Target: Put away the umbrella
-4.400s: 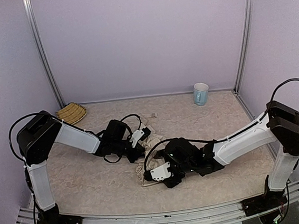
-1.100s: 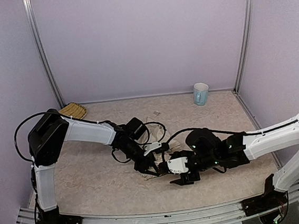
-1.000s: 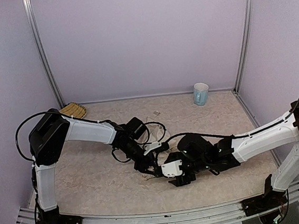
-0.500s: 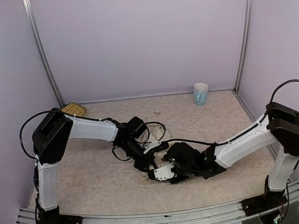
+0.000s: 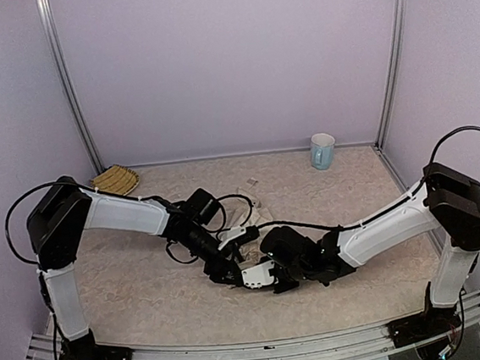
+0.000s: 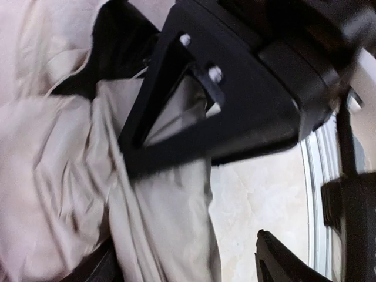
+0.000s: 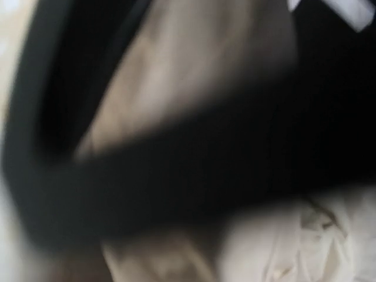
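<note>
The umbrella [image 6: 59, 164] shows as crinkled cream-beige fabric filling the left of the left wrist view. In the top view both wrists cover almost all of it. My left gripper [image 6: 182, 252] [image 5: 221, 269] is open, its fingers wide apart, with a fold of fabric lying between them. A black finger of my right gripper [image 6: 194, 117] lies across the fabric just ahead of it. From above, my right gripper [image 5: 262, 278] sits low on the umbrella, touching the left one. The right wrist view is blurred: a dark band over cream fabric [image 7: 329, 235], with the jaws not discernible.
A pale blue mug [image 5: 323, 150] stands at the back right. The woven straw basket [image 5: 115, 181] lies at the back left. A small pale tag [image 5: 246, 184] lies behind the grippers. Metal rails [image 5: 240, 354] run along the near edge.
My left gripper has opened off the fabric and shifted toward the near edge. My right gripper has closed on the umbrella, right up against the left one.
</note>
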`<move>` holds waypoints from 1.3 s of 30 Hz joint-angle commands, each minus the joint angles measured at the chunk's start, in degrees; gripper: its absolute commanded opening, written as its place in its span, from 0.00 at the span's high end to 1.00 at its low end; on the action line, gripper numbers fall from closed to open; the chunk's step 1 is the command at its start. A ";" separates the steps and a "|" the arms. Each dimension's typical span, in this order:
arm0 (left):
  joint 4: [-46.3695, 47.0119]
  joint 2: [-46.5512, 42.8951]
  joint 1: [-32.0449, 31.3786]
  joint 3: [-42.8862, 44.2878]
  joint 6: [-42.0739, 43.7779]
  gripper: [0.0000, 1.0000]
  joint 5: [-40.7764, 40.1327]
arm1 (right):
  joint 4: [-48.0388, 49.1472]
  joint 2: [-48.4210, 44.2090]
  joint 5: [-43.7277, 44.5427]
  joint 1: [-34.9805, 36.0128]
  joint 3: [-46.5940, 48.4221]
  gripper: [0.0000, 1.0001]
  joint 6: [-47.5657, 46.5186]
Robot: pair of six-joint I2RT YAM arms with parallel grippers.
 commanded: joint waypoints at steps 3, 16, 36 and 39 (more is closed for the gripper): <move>32.68 -20.35 3.49 -19.48 -12.12 0.23 -6.09 | -14.90 0.97 -11.45 -2.43 2.05 0.87 9.44; 44.79 -43.36 -7.84 -42.14 -2.16 0.31 -34.53 | -35.16 5.12 -45.82 -11.42 11.15 0.85 17.69; 31.52 -23.87 -15.32 -30.82 7.45 0.22 -44.82 | -44.91 20.97 -58.87 -15.42 18.93 0.87 14.57; 30.21 -20.93 -13.96 -29.17 6.91 0.25 -44.93 | -44.98 20.82 -58.70 -15.68 19.44 0.86 14.36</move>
